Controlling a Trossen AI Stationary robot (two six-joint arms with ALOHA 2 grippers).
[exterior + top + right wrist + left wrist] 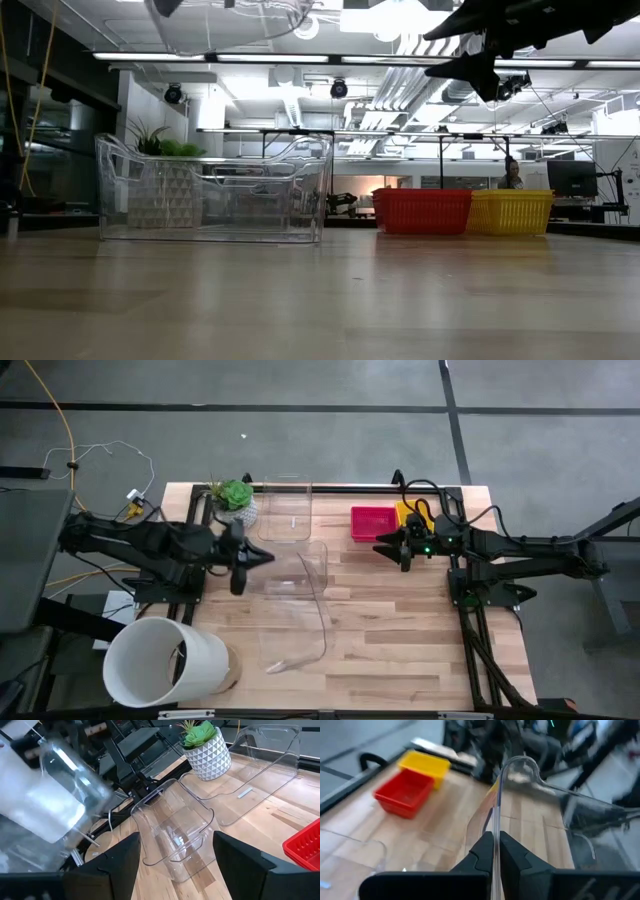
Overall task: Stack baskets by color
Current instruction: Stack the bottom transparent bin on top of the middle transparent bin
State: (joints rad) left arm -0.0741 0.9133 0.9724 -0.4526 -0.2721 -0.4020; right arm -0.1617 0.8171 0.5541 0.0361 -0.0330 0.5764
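A red basket and a yellow basket stand side by side on the table's far right; my right arm partly covers the yellow one. They also show in the low view as the red basket and the yellow basket. My left gripper is shut on a clear plastic bin held above the table's middle. My right gripper stands open just in front of the baskets, touching nothing. My left gripper pinches one thin upright wall of the clear bin between its two fingers, near the rim. The fingers come from the table's left, slanting slightly down. The bin is lifted clear of the table and tilted, its bottom high in the low view.
A second clear bin rests on the table at the far middle. A potted plant stands beside it. A big white cylinder lies at the near left corner. Bare wood lies at the near right.
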